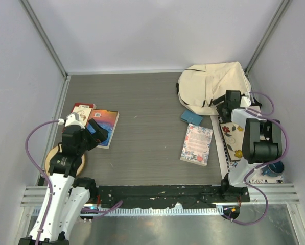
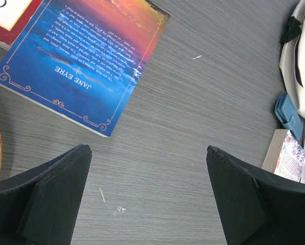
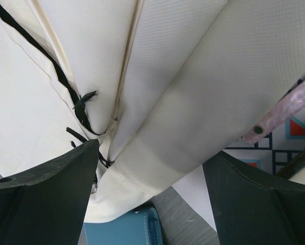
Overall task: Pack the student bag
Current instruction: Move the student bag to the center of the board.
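Observation:
The student bag (image 1: 213, 87), cream fabric with black straps and zipper lines, lies at the far right of the table. My right gripper (image 1: 225, 105) is at its near edge, open. In the right wrist view the bag (image 3: 193, 76) fills the frame. A fold of its cloth lies between the wide-apart fingers of the right gripper (image 3: 152, 148), which do not pinch it. A black zipper pull (image 3: 83, 102) shows on the left. My left gripper (image 1: 98, 132) hovers open over bare table near a blue Jane Eyre book (image 2: 86, 66), and nothing is between the fingers of the left gripper (image 2: 148, 149).
A red book (image 1: 80, 111) lies beside the blue book (image 1: 105, 122). A cork coaster (image 1: 65, 158) sits under the left arm. A blue pouch (image 1: 192, 118) and a floral book (image 1: 196, 144) lie near the bag. A flowered notebook (image 1: 231, 135) and a blue mug (image 1: 272, 168) are by the right arm.

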`<state>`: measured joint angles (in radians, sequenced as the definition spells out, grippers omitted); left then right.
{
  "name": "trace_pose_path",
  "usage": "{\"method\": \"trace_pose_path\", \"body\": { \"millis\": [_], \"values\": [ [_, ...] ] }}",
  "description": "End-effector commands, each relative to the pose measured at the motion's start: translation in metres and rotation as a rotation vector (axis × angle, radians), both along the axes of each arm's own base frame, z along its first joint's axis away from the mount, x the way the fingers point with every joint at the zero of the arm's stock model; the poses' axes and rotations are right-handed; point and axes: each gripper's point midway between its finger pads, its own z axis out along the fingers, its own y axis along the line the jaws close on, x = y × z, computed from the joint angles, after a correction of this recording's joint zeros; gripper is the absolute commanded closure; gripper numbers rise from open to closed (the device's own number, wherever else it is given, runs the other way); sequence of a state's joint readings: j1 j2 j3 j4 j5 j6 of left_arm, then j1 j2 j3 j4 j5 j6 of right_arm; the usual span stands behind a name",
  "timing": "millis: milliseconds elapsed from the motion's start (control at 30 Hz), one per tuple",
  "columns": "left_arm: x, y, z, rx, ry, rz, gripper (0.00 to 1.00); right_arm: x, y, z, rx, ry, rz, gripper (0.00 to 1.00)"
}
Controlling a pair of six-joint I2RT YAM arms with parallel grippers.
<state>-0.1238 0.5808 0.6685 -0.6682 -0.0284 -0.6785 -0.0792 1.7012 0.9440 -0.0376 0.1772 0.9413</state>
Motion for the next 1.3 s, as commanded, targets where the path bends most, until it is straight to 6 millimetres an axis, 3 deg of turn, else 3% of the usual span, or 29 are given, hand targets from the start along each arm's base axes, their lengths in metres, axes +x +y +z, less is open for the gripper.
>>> {"method": "trace_pose_path", "body": {
  "millis": [0, 233, 333, 367, 533, 700, 833, 867, 900, 967, 1000, 1100, 1200, 1267],
  "values": [
    [0.007, -0.006, 0.008, -0.028, -0.048, -0.015, 0.0, 0.033, -0.007, 0.028, 0.008, -0.117, -0.025, 0.15],
    [0.009, -0.006, 0.007, -0.031, -0.048, -0.011, 0.0, 0.04, -0.01, 0.021, -0.005, -0.1, -0.023, 0.34],
    [0.01, -0.006, 0.007, -0.033, -0.049, -0.011, 0.0, 0.042, -0.01, 0.027, -0.013, -0.119, -0.012, 0.56],
    [0.01, -0.006, 0.006, -0.034, -0.048, -0.01, 0.0, 0.043, -0.009, 0.029, -0.016, -0.127, -0.006, 0.69],
    [0.01, -0.012, 0.005, -0.056, -0.045, -0.035, 0.01, 0.053, -0.004, 0.049, -0.009, -0.176, 0.031, 0.99],
    [0.008, -0.011, 0.003, -0.052, -0.039, -0.031, 0.0, 0.064, -0.004, 0.076, -0.027, -0.238, 0.056, 0.99],
    [0.008, -0.011, 0.004, -0.054, -0.043, -0.035, 0.0, 0.085, 0.007, 0.124, -0.025, -0.37, 0.137, 0.99],
    [0.008, -0.011, 0.005, -0.055, -0.048, -0.035, 0.0, 0.091, 0.013, 0.135, -0.017, -0.398, 0.172, 0.99],
    [0.008, -0.012, 0.005, -0.055, -0.048, -0.036, 0.0, 0.104, 0.032, 0.159, 0.029, -0.455, 0.279, 0.99],
    [0.01, -0.012, 0.006, -0.058, -0.052, -0.037, 0.0, 0.112, 0.045, 0.171, 0.062, -0.451, 0.359, 0.99],
    [0.01, -0.013, 0.006, -0.059, -0.052, -0.038, 0.0, 0.117, 0.055, 0.191, 0.08, -0.492, 0.407, 0.99],
    [0.011, -0.014, 0.006, -0.064, -0.053, -0.04, 0.0, 0.116, 0.065, 0.228, 0.084, -0.578, 0.449, 0.99],
    [0.012, -0.013, 0.009, -0.062, -0.061, -0.039, 0.0, 0.111, 0.077, 0.248, 0.1, -0.614, 0.503, 0.99],
    [0.013, -0.013, 0.01, -0.062, -0.064, -0.039, 0.0, 0.104, 0.098, 0.259, 0.127, -0.636, 0.584, 0.99]
  ]
}}
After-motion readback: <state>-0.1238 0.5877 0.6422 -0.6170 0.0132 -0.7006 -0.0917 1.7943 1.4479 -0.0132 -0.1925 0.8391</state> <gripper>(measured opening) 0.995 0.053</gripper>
